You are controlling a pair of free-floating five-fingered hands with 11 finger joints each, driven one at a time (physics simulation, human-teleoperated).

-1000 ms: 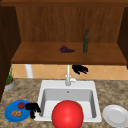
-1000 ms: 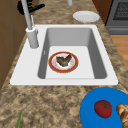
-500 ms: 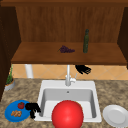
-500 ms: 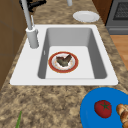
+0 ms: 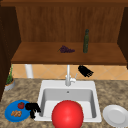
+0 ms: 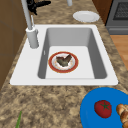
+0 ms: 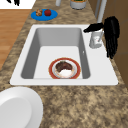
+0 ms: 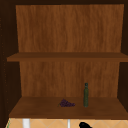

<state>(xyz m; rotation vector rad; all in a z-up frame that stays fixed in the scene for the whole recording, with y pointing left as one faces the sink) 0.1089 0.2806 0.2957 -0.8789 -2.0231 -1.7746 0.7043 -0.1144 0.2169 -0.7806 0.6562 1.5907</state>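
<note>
My right robot hand (image 5: 85, 71) has drifted a little to the right over the last second. It now hangs in the air just right of the faucet (image 5: 67, 76), under the shelf (image 5: 30, 58). In the right side view that robot hand (image 7: 111, 35) has its fingers straight and pointing down, with the thumb stretched towards the faucet (image 7: 96, 37). The hand is apart and holds nothing. I cannot tell whether the thumb tip touches the faucet or stops just short of it. I judge this a small adjustment beside the faucet and no grasp.

My left robot hand (image 5: 32, 108) has stayed where it was, at the right edge of the blue plate (image 5: 8, 116). That plate sits on the surface left of the sink (image 5: 45, 86). I cannot tell whether this hand is clamped on anything. A tomato (image 5: 21, 105) and some bread (image 5: 16, 113) lie on the plate, unmoved.

The red dish (image 6: 63, 62) with food in it sits on the sink floor as before. A white plate (image 5: 116, 116) rests on the surface to the right. Grapes (image 5: 66, 49) and a bottle (image 5: 86, 41) stand on the shelf.
</note>
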